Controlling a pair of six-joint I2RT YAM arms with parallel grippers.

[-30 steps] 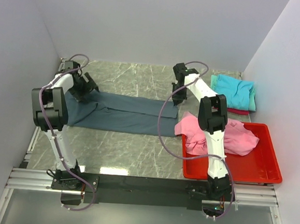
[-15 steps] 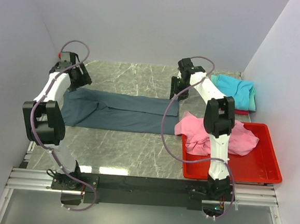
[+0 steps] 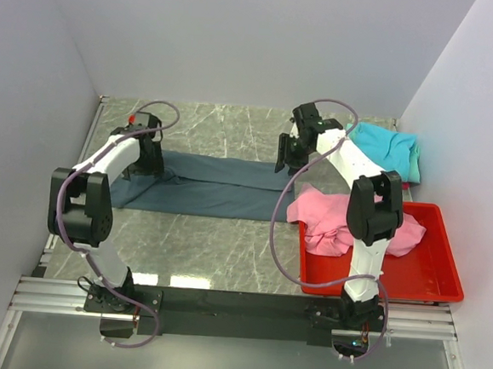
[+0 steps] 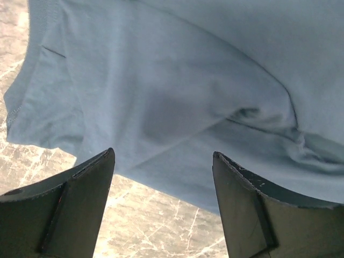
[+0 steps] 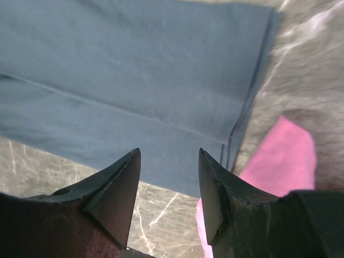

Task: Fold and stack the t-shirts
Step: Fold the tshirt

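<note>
nearest: pink tee slumped over the rim of the red bin. midway: slate tee laid flat along the surface as a long layered band. probably light, limp, prone to sagging and sliding on the stone; best pinched at the end edges through both layers. left pincer and right pincer released, empty, poised above opposite ends. farthest: folded turquoise tee.

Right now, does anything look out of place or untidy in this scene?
Yes. The pink t-shirt lies crumpled, spilling over the far-left rim of the red bin onto the table. The slate t-shirt is folded into a long strip, but its end away from the bin looks bunched.
</note>
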